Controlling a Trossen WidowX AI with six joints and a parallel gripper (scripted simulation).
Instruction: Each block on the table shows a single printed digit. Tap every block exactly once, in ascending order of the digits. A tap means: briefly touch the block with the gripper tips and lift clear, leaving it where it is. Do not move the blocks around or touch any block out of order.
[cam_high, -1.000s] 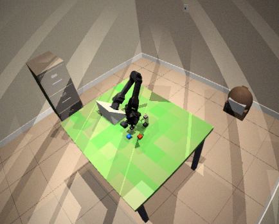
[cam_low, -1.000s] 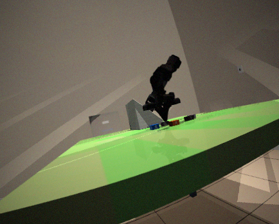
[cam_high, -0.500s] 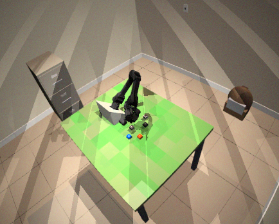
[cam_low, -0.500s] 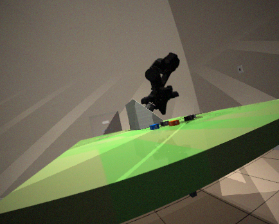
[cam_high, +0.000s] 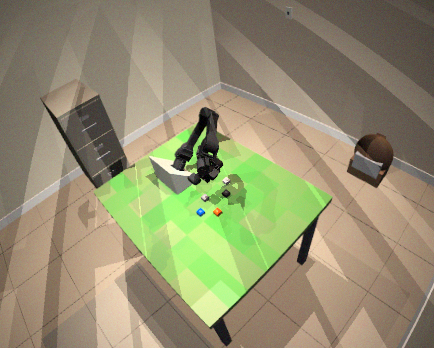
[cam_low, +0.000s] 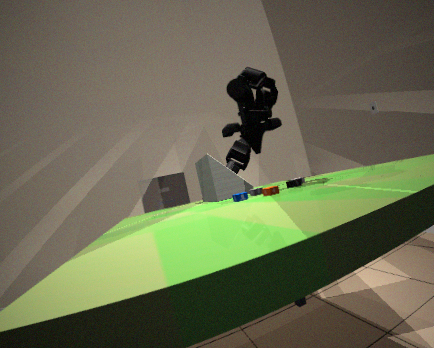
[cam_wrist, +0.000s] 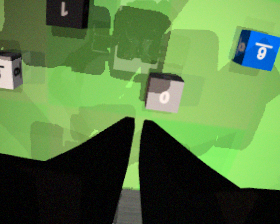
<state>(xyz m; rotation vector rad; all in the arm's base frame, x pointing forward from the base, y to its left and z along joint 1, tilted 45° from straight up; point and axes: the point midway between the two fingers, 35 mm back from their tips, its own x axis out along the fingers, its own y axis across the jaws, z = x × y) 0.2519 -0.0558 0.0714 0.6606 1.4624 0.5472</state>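
Note:
My gripper (cam_low: 257, 151) (cam_wrist: 137, 128) is shut and empty, raised above the table. In the wrist view its tips show just below and left of the light grey block (cam_high: 205, 198) (cam_low: 256, 191) (cam_wrist: 165, 95), which shows a 0. A black block (cam_high: 226, 193) (cam_low: 294, 183) (cam_wrist: 67, 14) shows a 1. A blue block (cam_high: 200, 212) (cam_low: 240, 197) (cam_wrist: 256, 51) shows a barred digit, 6 or 9. A white block (cam_high: 226, 180) (cam_wrist: 10, 72) is cut off at the wrist view's left edge, its digit unclear. An orange block (cam_high: 217, 212) (cam_low: 270, 190) is outside the wrist view.
A pale wedge-shaped box (cam_high: 172, 176) (cam_low: 218, 181) stands on the green table (cam_high: 200, 265) (cam_low: 210, 250), beside the arm. A filing cabinet (cam_high: 90, 132) stands on the floor beyond the table's left side. A brown rounded object (cam_high: 375, 150) stands on the floor at the right.

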